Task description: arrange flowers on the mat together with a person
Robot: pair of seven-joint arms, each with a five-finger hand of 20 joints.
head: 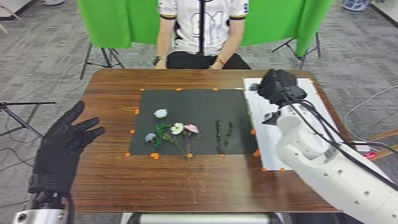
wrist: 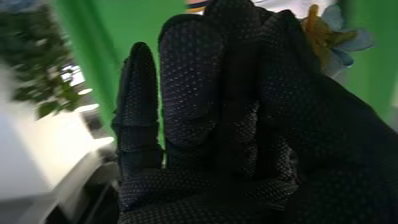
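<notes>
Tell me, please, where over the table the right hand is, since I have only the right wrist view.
Observer: The right hand is over the white sheet, to the right of the dark mat.
Operator: Thank you. I see the blue flower by it; could you say what lies on the mat's right part?
Observer: Two green stems lie there, roughly side by side.
Operator: And where is the left hand, please?
Observer: The left hand is left of the mat, apart from it, with its fingers spread.
</notes>
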